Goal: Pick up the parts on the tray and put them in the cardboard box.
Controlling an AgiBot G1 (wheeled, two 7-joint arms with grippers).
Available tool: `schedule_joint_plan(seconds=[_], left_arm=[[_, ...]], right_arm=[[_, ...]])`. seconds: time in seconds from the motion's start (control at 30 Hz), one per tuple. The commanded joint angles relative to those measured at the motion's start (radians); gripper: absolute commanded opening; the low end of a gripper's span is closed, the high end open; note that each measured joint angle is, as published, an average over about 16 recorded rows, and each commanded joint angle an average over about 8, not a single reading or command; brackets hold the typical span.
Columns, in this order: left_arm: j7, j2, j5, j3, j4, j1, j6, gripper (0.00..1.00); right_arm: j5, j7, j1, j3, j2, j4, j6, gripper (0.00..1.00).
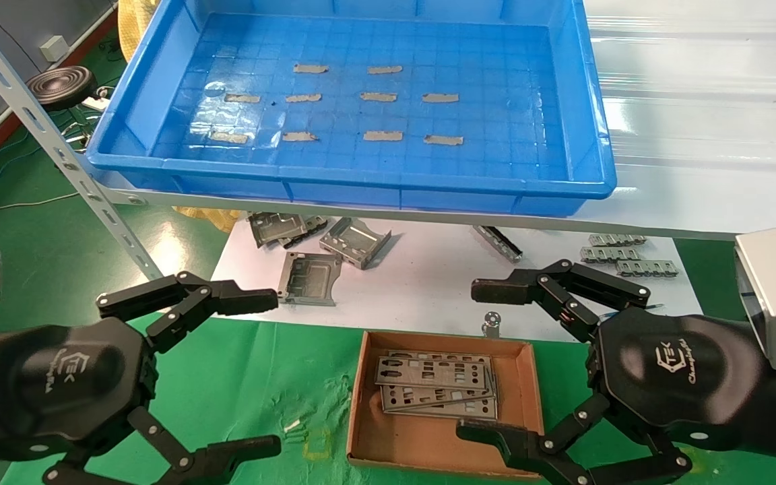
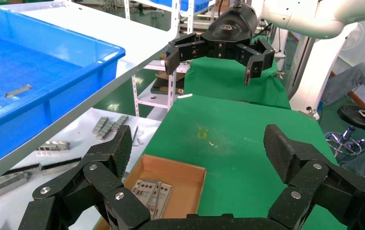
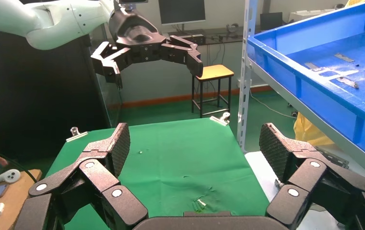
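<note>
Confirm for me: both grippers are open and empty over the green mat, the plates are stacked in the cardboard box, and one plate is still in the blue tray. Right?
Not quite. The head view shows the blue tray holds no plate, only grey tape strips. The rest stands: left gripper and right gripper are open and empty, and the plates lie in the cardboard box.

Green floor [image 1: 38,236], black round stool [image 1: 61,86], wooden stool [image 3: 212,73], perhaps a dark monitor [image 3: 181,10] behind.

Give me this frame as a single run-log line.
tray: only tape strips | parts: stacked in cardboard box | left gripper: open, empty, beside box | right gripper: open, empty, over box edge
</note>
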Motion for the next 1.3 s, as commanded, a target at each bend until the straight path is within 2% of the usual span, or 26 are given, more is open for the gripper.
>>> schedule_joint_plan(seconds=[0.03,1.3], left_arm=[[0.000,0.000,0.000,0.000,0.000,0.000,0.000,1.00],[0.000,0.000,0.000,0.000,0.000,0.000,0.000,1.00]], right_arm=[[0.000,0.000,0.000,0.000,0.000,0.000,0.000,1.00],[0.000,0.000,0.000,0.000,0.000,0.000,0.000,1.00]])
